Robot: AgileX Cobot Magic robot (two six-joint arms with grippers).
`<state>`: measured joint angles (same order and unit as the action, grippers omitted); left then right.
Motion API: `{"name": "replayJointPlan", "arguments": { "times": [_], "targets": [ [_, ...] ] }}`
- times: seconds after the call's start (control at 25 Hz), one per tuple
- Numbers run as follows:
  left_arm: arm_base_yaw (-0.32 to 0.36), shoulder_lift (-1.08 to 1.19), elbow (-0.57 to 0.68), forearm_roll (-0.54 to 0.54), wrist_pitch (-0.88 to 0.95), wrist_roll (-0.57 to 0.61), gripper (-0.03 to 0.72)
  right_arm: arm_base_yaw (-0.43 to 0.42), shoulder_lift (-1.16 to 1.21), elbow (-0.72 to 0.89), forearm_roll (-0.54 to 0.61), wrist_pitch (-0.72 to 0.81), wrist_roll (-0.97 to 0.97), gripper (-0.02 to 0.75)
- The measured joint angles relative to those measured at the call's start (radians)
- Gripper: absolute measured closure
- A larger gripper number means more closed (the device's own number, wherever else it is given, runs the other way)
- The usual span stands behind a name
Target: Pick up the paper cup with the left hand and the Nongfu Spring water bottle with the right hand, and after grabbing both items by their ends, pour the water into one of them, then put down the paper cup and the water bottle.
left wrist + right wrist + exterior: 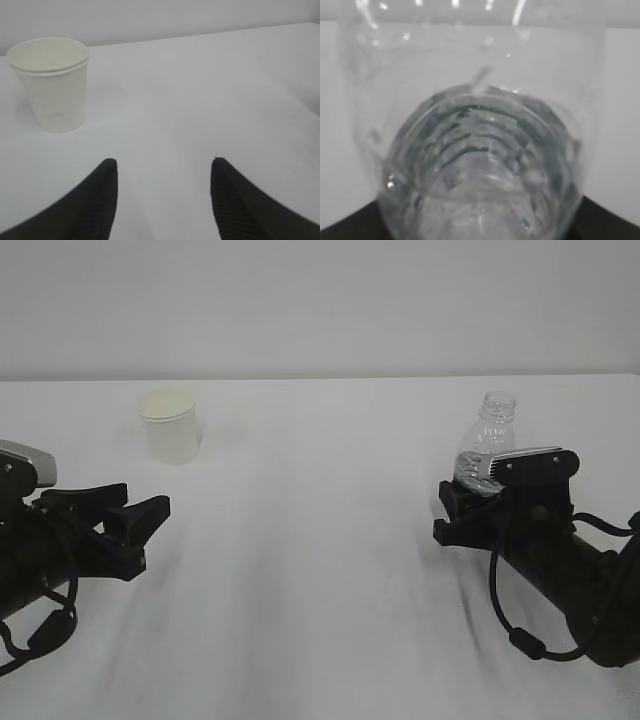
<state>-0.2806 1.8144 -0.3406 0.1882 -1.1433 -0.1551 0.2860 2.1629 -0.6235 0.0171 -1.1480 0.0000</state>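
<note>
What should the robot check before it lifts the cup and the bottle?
1. Paper cup standing upright on the table: ok.
2. Left tool open wide enough for the cup: not ok, its fingers stand only partly apart.
3. Left tool around the cup: not ok; the cup sits ahead and to the left of the gap, untouched.
4. Water bottle upright, mouth uncapped: ok.
5. Right tool around the bottle: ok, the bottle fills the right wrist view, between the fingers.
6. Right tool gripping firmly: cannot tell; contact is hidden.
</note>
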Motion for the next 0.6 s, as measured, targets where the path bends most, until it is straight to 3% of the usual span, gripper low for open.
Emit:
{"name": "replayJointPlan", "arguments": {
  "times": [0.6],
  "targets": [
    [0.0, 0.0, 0.0, 0.0, 0.0, 0.0, 0.267, 0.001, -0.149, 0.143, -0.017, 0.026, -0.078, 0.349]
  ]
}}
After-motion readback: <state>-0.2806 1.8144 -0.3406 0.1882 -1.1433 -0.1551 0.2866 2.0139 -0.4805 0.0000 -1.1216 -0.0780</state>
